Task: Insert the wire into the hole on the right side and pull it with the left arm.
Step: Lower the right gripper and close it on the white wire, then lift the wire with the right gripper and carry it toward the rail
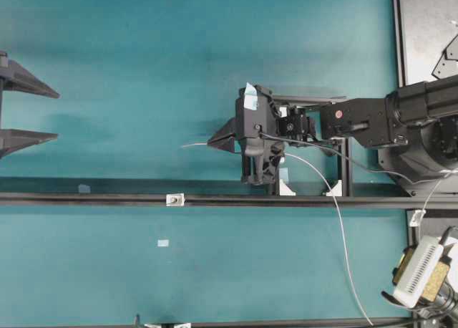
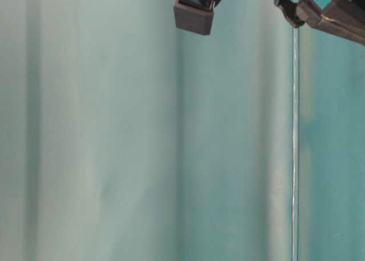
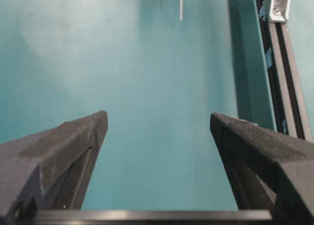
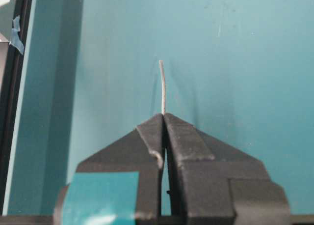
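Observation:
My right gripper (image 1: 212, 143) is shut on the wire (image 1: 336, 213) near its free end. A short whitish tip (image 4: 162, 85) sticks out past the closed fingertips. In the overhead view that tip (image 1: 195, 145) points left, and the rest of the wire curves down toward the bottom right. The small silver block with the hole (image 1: 174, 199) sits on the black rail (image 1: 86, 198), below and left of the right gripper. It also shows at the upper right of the left wrist view (image 3: 277, 5). My left gripper (image 3: 158, 118), at the far left edge overhead (image 1: 56, 114), stands open with nothing between its fingers.
The black rail runs across the teal table (image 1: 143, 70). White clip blocks (image 1: 286, 188) stand beside the rail under the right arm. A small pale tag (image 1: 163, 243) lies below the rail. A yellow-and-white device (image 1: 421, 274) sits at the bottom right.

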### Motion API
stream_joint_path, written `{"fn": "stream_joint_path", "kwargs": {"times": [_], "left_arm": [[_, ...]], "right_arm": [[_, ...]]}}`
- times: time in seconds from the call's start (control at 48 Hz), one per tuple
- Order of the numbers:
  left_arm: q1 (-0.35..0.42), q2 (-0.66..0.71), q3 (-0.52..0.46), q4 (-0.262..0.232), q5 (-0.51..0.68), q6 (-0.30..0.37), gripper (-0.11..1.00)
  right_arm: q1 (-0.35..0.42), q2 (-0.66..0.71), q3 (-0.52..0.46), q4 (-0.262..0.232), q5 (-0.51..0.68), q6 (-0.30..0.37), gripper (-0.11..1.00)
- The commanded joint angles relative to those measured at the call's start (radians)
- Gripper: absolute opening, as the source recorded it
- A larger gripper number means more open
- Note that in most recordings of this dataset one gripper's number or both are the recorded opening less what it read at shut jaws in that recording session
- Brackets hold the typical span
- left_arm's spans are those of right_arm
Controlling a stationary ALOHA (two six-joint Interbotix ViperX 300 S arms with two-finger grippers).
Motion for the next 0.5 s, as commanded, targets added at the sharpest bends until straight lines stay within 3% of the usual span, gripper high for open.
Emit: {"fn": "stream_joint_path", "kwargs": {"times": [0.0,0.479], "left_arm": [[0.003,-0.005,-0.014,-0.003,-0.009,-0.002,0.73],[0.003,-0.005,-0.023,-0.005,-0.014,-0.003,0.73]], "right_arm": [[-0.005,-0.009,-0.018,0.0,-0.009,-0.002,0.02],[-0.015,-0.094,-0.017,0.0,-0.005,-0.002,0.02]]}}
